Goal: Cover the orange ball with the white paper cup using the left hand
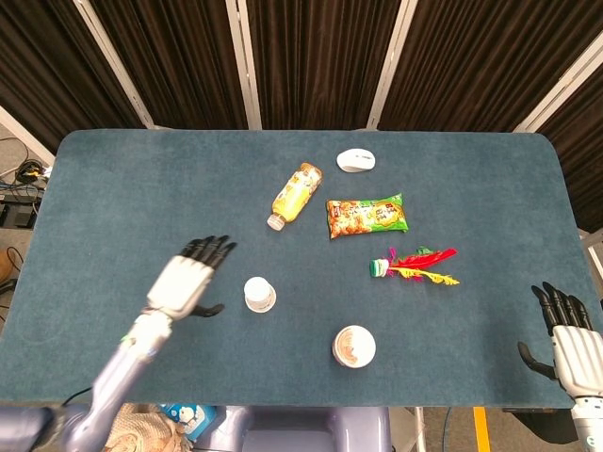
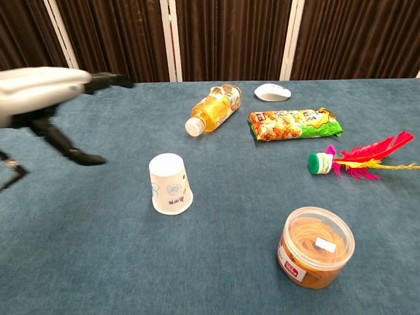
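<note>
White paper cup point(image 1: 259, 295) stands upside down on the blue table point(image 1: 113, 207), rim flat on the cloth, nothing touching it. Orange ball can't be seen in either view.

Left hand point(image 1: 183, 281) is just left of the cup, apart from it, palm down w/ fingers point(image 1: 209, 249) spread wide and holding nothing; thumb sticks out toward the cup. In chest view the left hand is blurred at the left edge, above the table.

Right hand point(image 1: 563, 337) is far right of the cup, at the table's near right corner, fingers apart & straight, nothing in it.

Rel. to the cup:
- yellow drink bottle point(image 1: 295, 194) lies on its side behind it, slightly right, cap end pointing toward the cup.
- white mouse point(image 1: 356, 160) further back, right of the bottle.
- snack packet point(image 1: 366, 216) lies flat to the back right, near the bottle.
- feather shuttlecock point(image 1: 413, 265) to the right, green base nearer the cup, red & yellow feathers pointing away.
- round clear-lidded tub point(image 1: 354, 347) to the front right, upright, orange contents.
</note>
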`<move>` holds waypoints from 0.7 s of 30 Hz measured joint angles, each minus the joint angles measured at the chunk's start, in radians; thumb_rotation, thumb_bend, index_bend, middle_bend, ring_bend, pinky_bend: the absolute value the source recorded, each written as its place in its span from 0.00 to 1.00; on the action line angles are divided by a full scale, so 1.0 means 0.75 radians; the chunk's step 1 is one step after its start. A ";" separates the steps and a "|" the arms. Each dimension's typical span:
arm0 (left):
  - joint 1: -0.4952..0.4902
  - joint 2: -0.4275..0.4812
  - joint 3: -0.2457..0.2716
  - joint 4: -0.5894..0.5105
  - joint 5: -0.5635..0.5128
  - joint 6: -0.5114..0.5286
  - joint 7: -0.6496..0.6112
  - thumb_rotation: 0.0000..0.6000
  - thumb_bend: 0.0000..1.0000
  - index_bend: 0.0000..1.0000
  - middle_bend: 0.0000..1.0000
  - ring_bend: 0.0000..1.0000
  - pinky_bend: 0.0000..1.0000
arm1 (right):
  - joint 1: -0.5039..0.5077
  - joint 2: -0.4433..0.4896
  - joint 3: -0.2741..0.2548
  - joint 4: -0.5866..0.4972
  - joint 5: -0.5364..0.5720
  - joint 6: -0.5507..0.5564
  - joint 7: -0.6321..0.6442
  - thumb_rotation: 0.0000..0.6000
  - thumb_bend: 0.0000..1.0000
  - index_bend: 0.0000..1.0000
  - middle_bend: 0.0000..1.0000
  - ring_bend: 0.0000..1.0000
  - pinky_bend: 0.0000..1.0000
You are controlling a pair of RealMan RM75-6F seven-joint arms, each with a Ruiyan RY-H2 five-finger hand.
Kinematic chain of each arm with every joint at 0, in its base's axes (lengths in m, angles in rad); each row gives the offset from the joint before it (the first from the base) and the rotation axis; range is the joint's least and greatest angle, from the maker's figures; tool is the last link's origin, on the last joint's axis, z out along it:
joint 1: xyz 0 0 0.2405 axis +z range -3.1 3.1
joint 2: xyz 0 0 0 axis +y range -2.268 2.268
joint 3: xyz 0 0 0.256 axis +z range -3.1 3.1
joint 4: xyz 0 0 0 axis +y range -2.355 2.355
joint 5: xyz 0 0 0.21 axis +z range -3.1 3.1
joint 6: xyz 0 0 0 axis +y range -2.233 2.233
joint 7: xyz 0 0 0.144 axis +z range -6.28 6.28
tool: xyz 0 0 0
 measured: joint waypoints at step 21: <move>0.554 0.264 0.254 0.264 0.417 0.404 -0.523 1.00 0.11 0.00 0.00 0.00 0.01 | -0.002 -0.011 -0.005 0.007 -0.030 0.023 -0.032 1.00 0.35 0.00 0.00 0.00 0.03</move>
